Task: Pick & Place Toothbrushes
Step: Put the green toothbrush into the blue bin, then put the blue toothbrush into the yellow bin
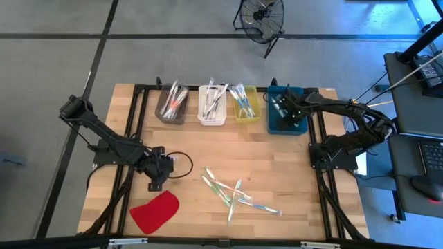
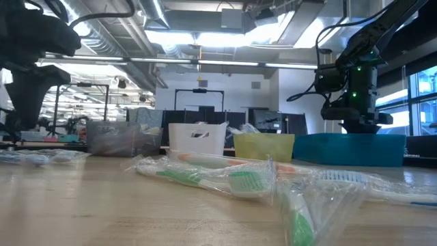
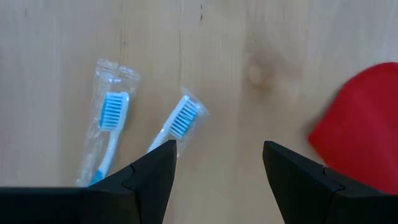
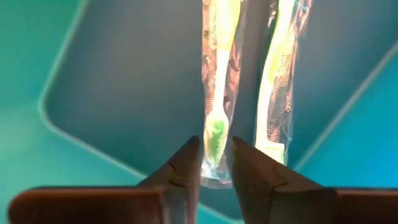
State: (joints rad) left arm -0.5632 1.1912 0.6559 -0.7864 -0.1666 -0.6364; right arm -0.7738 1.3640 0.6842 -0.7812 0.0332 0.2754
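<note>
Several wrapped toothbrushes [image 1: 235, 197] lie loose on the wooden table's middle. My left gripper [image 3: 217, 146] hangs open over bare wood at the table's left, pointing down. Beside it lie two blue-bristled toothbrushes [image 3: 109, 134], with nothing between its fingers. My right gripper [image 4: 216, 143] points down into the blue bin [image 1: 287, 114] at the far right, its fingers a little apart on either side of a green toothbrush [image 4: 214, 134] in a clear wrapper. A second green toothbrush [image 4: 273, 81] lies on the bin's floor beside it. My right gripper comes from above, and its fingertips [image 4: 193, 155] stand on either side of the wrapped head end [image 4: 214, 165] of the green toothbrush. The toothbrush runs away from them along the bin's floor. I cannot tell whether the fingers touch the wrapper.
A flat red cloth piece [image 1: 154, 211] lies near the table's front left, close to my left gripper. Grey [image 1: 172, 105], white [image 1: 212, 105] and yellow [image 1: 246, 104] bins with toothbrushes stand in a row at the far edge, left of the blue bin.
</note>
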